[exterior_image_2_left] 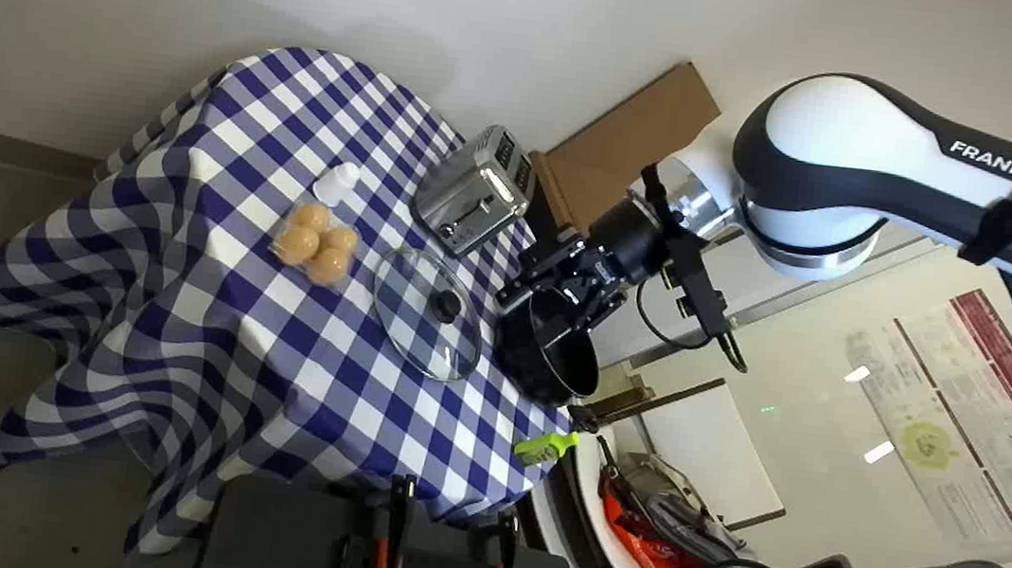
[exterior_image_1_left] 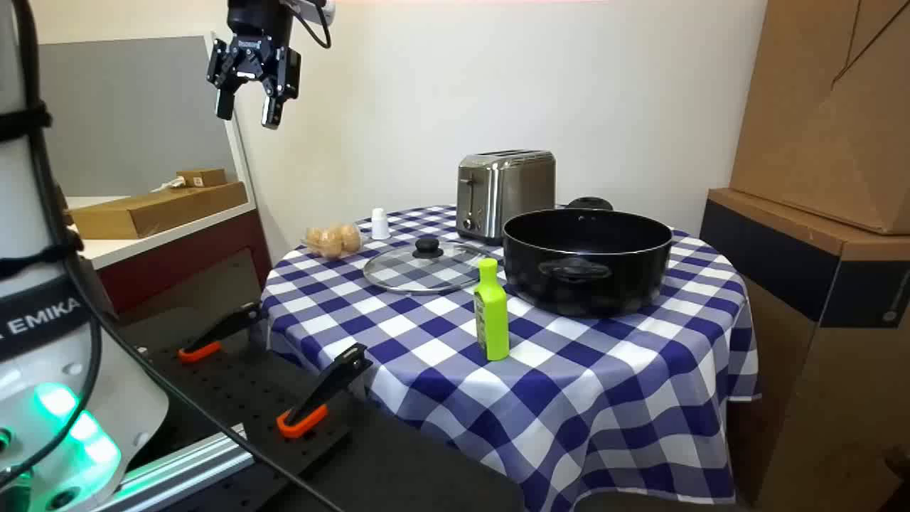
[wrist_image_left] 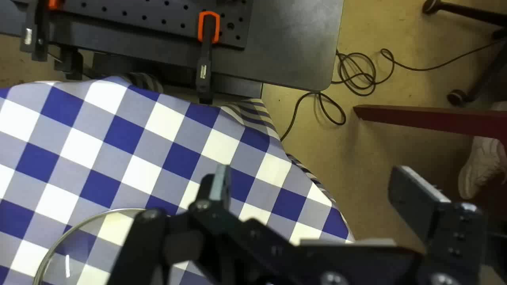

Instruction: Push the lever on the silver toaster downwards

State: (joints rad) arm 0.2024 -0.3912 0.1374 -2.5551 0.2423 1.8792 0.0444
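Note:
The silver toaster [exterior_image_1_left: 530, 195] stands upright at the back of the checkered table, against the wall side; it also shows in an exterior view [exterior_image_2_left: 464, 189]. Its lever [exterior_image_1_left: 466, 180] is a small dark tab high on the narrow front face, above a round knob; it also shows in an exterior view [exterior_image_2_left: 486, 204]. My gripper [exterior_image_1_left: 247, 110] is open and empty, pointing down, high above the table and well apart from the toaster. In the wrist view its fingers [wrist_image_left: 311, 178] are spread wide over the tablecloth's edge and the floor. The toaster is out of the wrist view.
A black pot [exterior_image_1_left: 590, 281] stands close in front of the toaster. A glass lid [exterior_image_1_left: 405, 274], a green bottle [exterior_image_1_left: 492, 316], a pack of eggs [exterior_image_1_left: 333, 240] and a white shaker [exterior_image_1_left: 379, 226] are on the table. Clamps [exterior_image_1_left: 327, 387] stick up at the near edge.

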